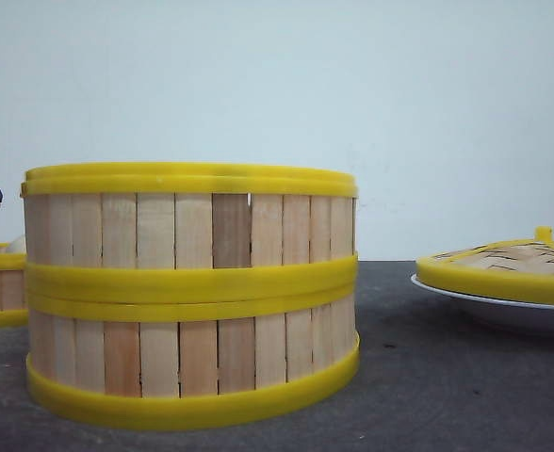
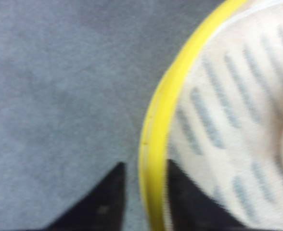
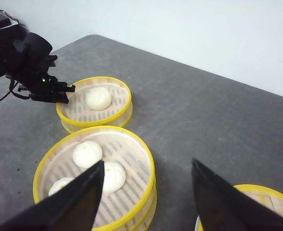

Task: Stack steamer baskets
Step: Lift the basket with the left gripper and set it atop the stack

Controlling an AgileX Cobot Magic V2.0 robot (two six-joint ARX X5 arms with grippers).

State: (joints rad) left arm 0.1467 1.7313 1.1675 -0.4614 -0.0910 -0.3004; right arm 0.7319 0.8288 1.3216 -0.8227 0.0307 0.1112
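a domed woven lid (image 1: 514,264) rests on a white plate (image 1: 503,309), on the grey table (image 1: 447,395).

yellow-rimmed pale-slatted steamer baskets (image 1: 190,292), white buns (image 3: 98,98), grey table (image 1: 447,386)

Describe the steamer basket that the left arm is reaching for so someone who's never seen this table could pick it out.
On the grey table, start at the two-tier stack of steamer baskets holding three buns. Beyond it sits the single steamer basket, with the left gripper straddling its yellow rim. Unlike the stack, it is one tier high and holds only one white bun.
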